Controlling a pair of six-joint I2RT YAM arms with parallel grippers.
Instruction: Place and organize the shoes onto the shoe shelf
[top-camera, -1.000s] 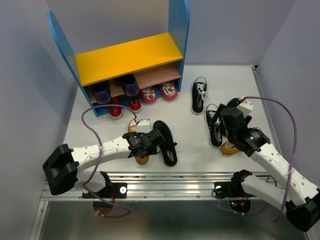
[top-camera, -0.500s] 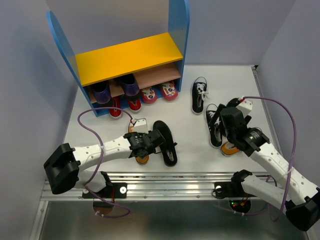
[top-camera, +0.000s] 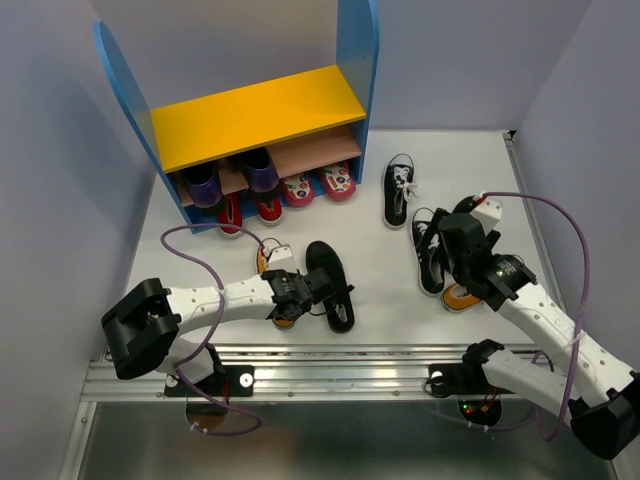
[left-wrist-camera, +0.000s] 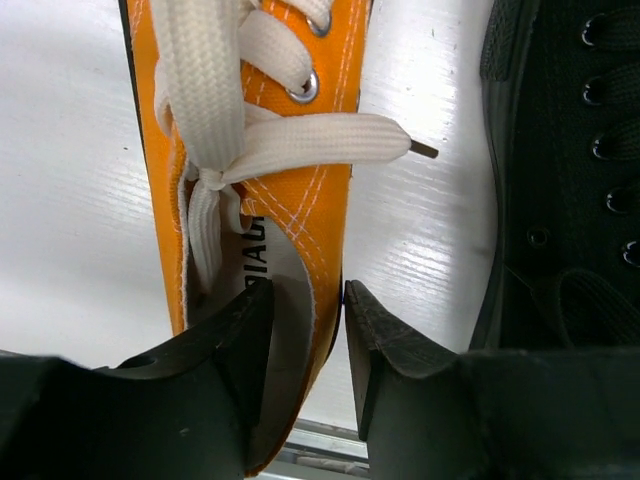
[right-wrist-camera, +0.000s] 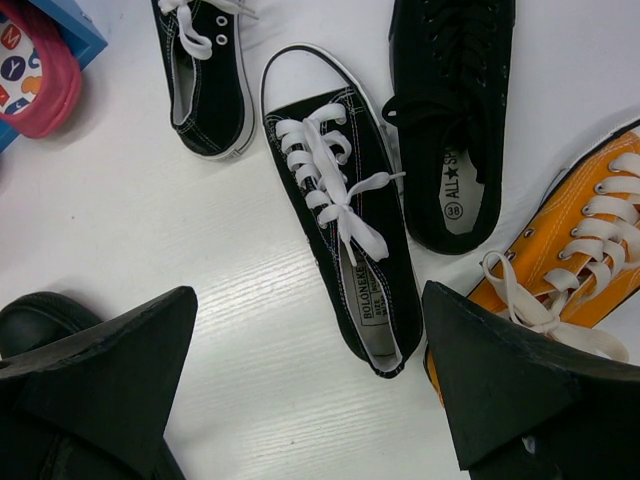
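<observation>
I look first at the bench (top-camera: 470, 160): the shoe shelf (top-camera: 260, 115) stands at its far left corner. Its yellow top board is bare, and some small shoes stand under it.

The orange sneaker (left-wrist-camera: 300, 220) that I work on lies near the near edge, left of the middle, just beside an all-black shoe (left-wrist-camera: 560, 200). I judge it light, with a soft canvas wall and a stiffer sole, so the wall can fold when pinched. The place to hold is the side wall near the heel.

The left claw (left-wrist-camera: 308, 300) stands there, one finger inside the opening and one outside, close together. Whether they already pinch the wall, I cannot tell.

The right claw (right-wrist-camera: 308, 290) is widely spread and empty above a black canvas sneaker (right-wrist-camera: 340, 250), toward the right edge.

The loose white lace (left-wrist-camera: 300, 140) may catch on something.

The heel is hidden under the fingers, the toe is cut off, and in the top view the arm covers most of the sneaker.
</observation>
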